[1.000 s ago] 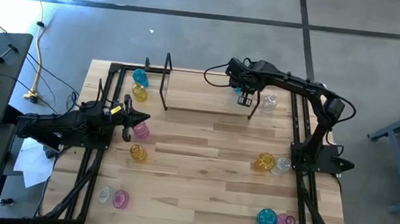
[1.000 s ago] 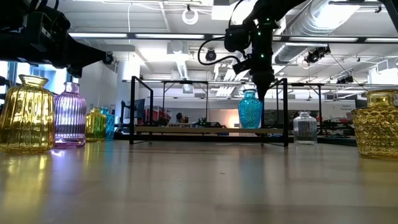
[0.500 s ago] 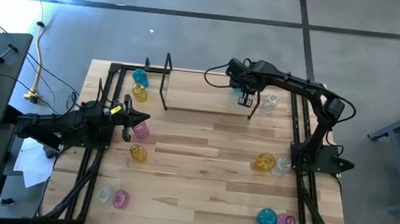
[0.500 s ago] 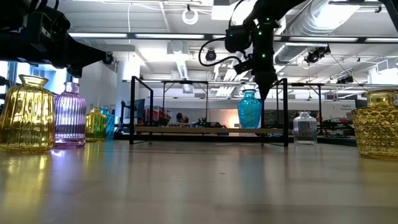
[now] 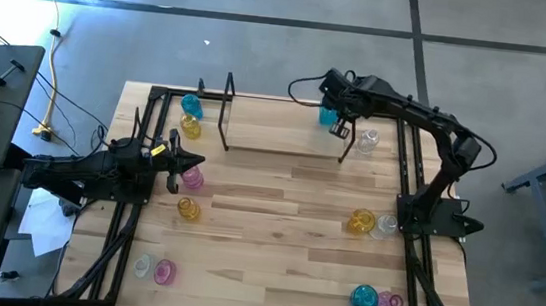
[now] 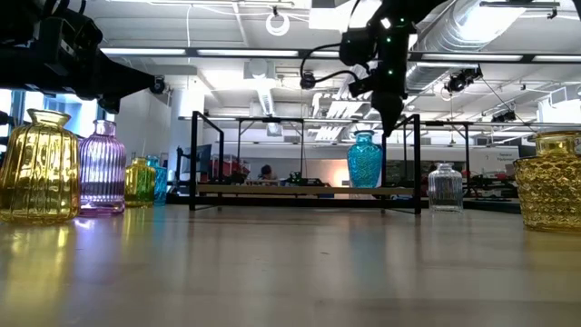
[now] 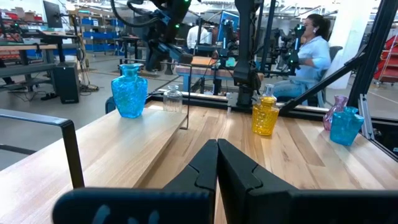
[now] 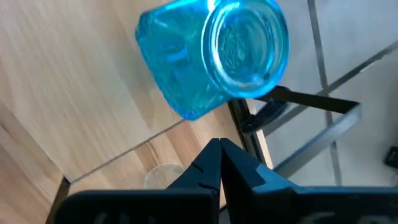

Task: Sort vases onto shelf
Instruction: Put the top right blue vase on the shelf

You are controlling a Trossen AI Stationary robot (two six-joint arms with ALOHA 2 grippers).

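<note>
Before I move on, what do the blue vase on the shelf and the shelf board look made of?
Blue vase: translucent, glossy, textured glass by the look; light passes through it. Shelf board: pale wood with visible grain, matte finish, framed by thin black rods, probably metal.

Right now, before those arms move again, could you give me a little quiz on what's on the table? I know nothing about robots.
1. True or false: the blue vase stands upright on the shelf.
2. Pick one. The right claw is:
A) clamped around the blue vase
B) shut and empty, just above the blue vase
C) wide open over a yellow vase
3. What colour is the vase nearest the left claw?

Key
1. True.
2. B.
3. Pink: the pink vase sits right by its tip.
</note>
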